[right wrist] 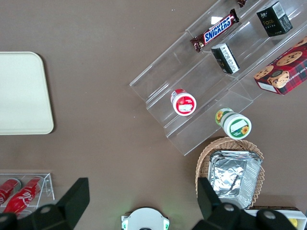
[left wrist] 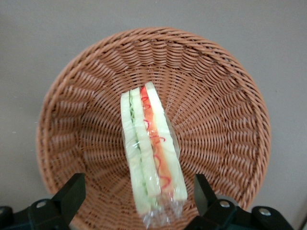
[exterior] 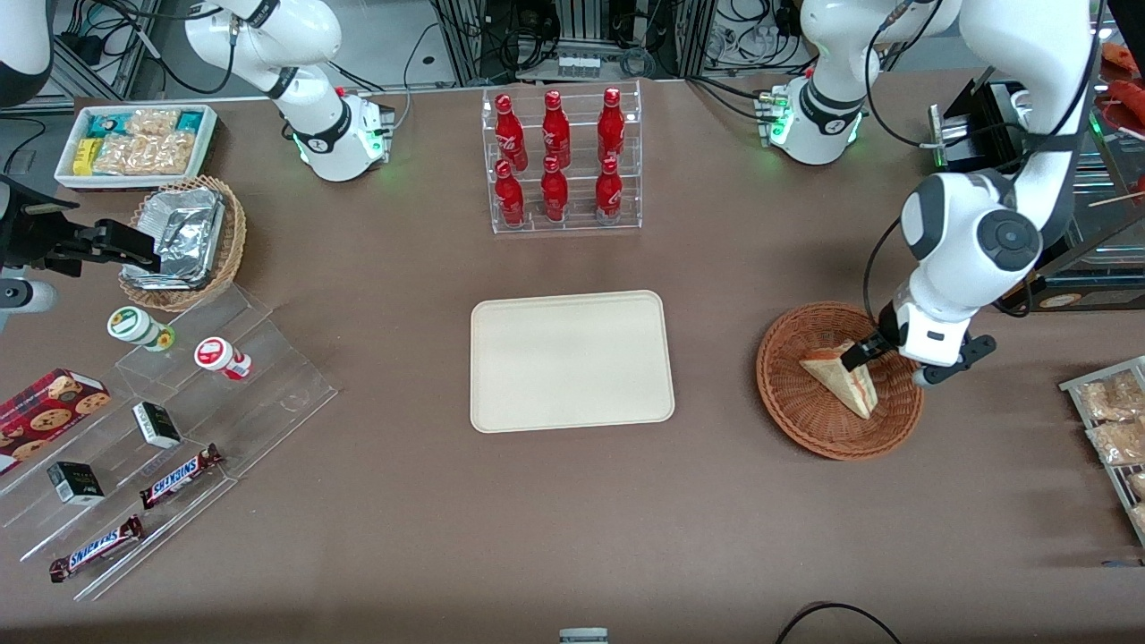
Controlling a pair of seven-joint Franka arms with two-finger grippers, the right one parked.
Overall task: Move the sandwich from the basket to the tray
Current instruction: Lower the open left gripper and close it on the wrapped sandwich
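Observation:
The sandwich [exterior: 839, 376], a pale bread wedge in clear wrap with red and green filling on its edge [left wrist: 149, 148], lies in the round reddish-brown wicker basket [exterior: 787, 402] toward the working arm's end of the table. My left gripper [exterior: 860, 351] hangs well above the basket, open. Its two black fingers [left wrist: 72, 191] are still well above the wedge's wrapped end without touching it, and the gripper's midpoint [left wrist: 138, 197] sits over that end. The cream rectangular tray [exterior: 572, 362] lies flat at the table's middle, beside the basket, with nothing on it.
A clear rack of red bottles [exterior: 562, 161] stands farther from the front camera than the tray. Toward the parked arm's end are stepped acrylic shelves with snacks [exterior: 170, 420], a tan basket with foil [exterior: 183, 241] and a white snack box [exterior: 134, 143]. Snack packets [exterior: 1109, 420] lie near the basket.

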